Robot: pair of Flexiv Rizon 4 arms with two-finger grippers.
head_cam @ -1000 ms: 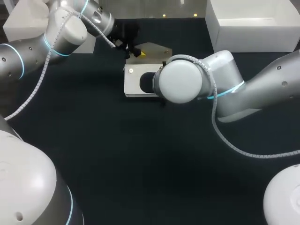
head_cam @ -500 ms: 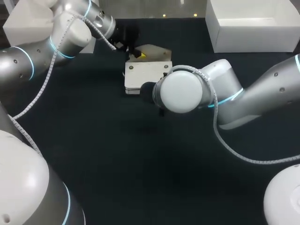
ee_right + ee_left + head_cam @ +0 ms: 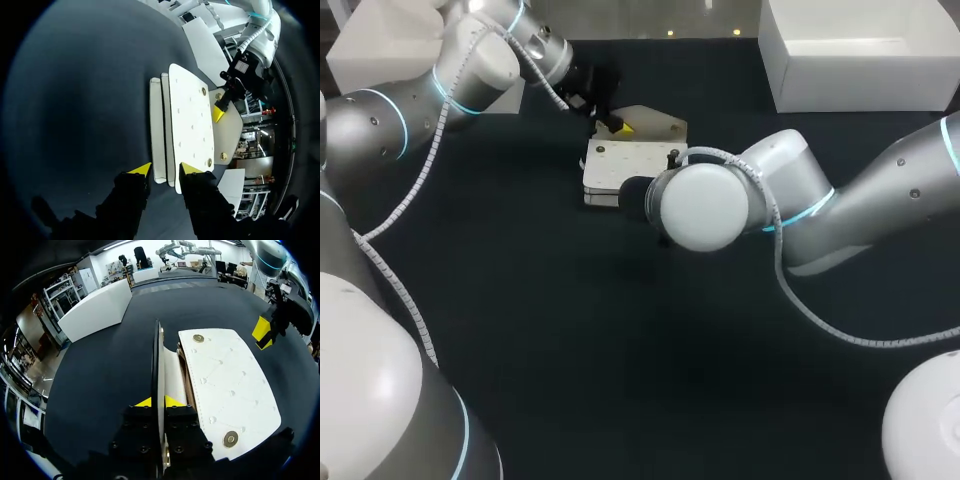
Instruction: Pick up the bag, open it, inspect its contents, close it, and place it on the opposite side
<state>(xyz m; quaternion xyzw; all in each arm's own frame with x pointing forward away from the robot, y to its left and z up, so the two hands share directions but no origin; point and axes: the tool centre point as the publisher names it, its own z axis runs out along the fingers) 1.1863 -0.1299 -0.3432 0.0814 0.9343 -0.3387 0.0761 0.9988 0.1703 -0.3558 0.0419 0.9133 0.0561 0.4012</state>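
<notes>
A white bag (image 3: 628,168) lies on the dark table, its beige flap (image 3: 655,118) lifted up and back. My left gripper (image 3: 610,125) is shut on that flap; in the left wrist view the flap's thin edge (image 3: 158,360) stands between the yellow tips of the left gripper (image 3: 159,402), beside the bag's white studded panel (image 3: 225,385). My right gripper (image 3: 165,169) hangs open just over the bag's near end (image 3: 172,150), its fingers apart and holding nothing. In the head view the right arm's wrist (image 3: 705,205) hides that gripper.
A large white box (image 3: 860,50) stands at the back right and another white box (image 3: 375,50) at the back left. Dark table surface (image 3: 620,340) stretches in front of the bag.
My right gripper has opened and its arm has come down a little over the bag's near end. The left gripper keeps hold of the raised flap.
</notes>
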